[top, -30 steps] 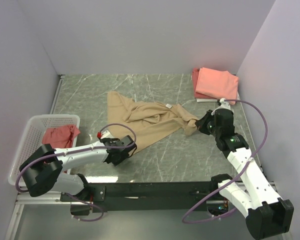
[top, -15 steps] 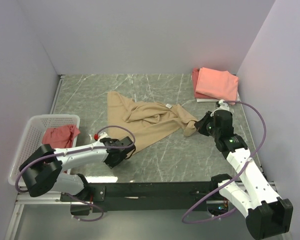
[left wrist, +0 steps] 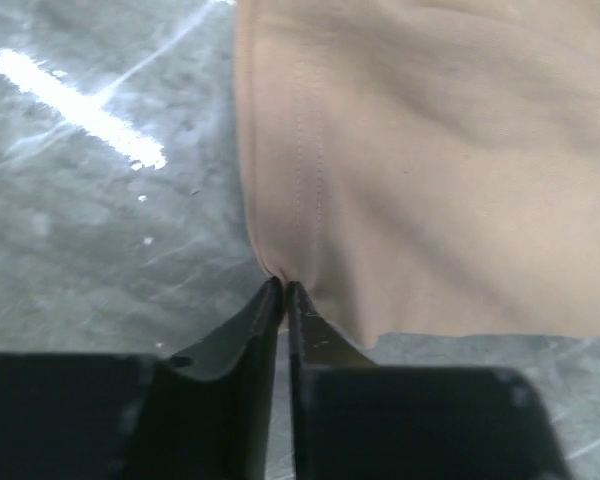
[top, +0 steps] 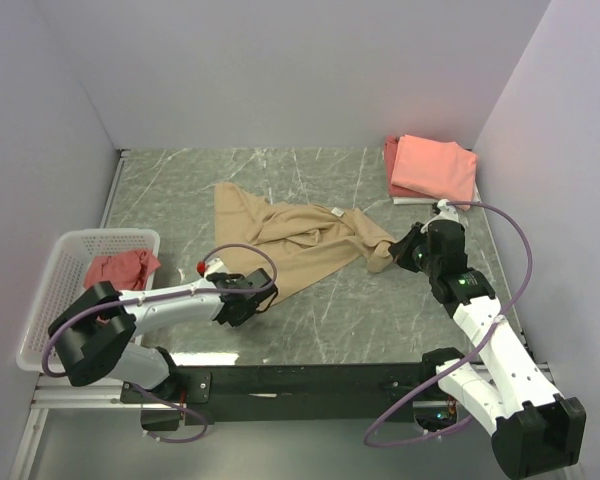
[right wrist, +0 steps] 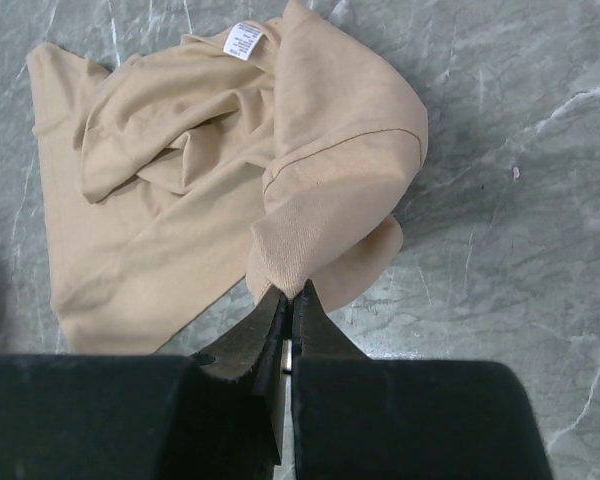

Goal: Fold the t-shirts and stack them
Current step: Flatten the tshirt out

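Note:
A tan t-shirt lies crumpled across the middle of the marble table. My left gripper is closing at the tan t-shirt's near hem corner, low over the table. My right gripper is shut on the tan t-shirt's right end, a bunched sleeve, with the white neck label beyond it. A folded pink t-shirt lies on a darker red one at the back right corner.
A white basket at the left holds a red t-shirt. Purple walls close in the table at the back, left and right. Bare marble shows in front of the tan shirt.
My left gripper has shifted slightly at the hem corner and has almost closed. My right gripper and the shirt have barely moved.

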